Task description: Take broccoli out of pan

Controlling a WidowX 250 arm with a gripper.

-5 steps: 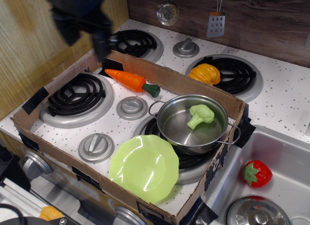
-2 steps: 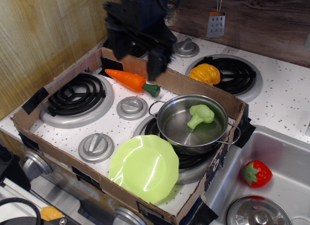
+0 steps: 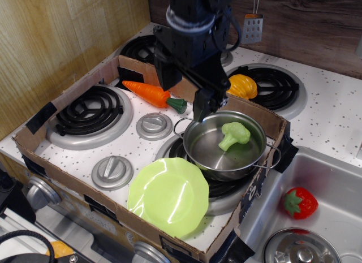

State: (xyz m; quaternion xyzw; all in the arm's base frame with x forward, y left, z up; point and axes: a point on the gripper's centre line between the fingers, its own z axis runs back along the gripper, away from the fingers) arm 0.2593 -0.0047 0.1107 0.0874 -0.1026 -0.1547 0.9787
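One broccoli (image 3: pixel 233 133) lies inside the single pan (image 3: pixel 227 145), near the desk's (image 3: pixel 334 113) right edge. The pincer (image 3: pixel 186 93) hovers released, jaws spread, above the pan's far-left rim. Descending from here risks a finger striking that rim and shoving the pan. Also present: one carrot (image 3: pixel 154 94), one plate (image 3: pixel 168 196).

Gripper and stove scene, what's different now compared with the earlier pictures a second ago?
The gripper has swept from the far left corner of the stove rightward and toward the pan, now hanging by the pan's left rim with jaws apart. It has not taken hold of anything. The broccoli lies in the pan as before; the carrot, the plate and the strawberry have not moved.
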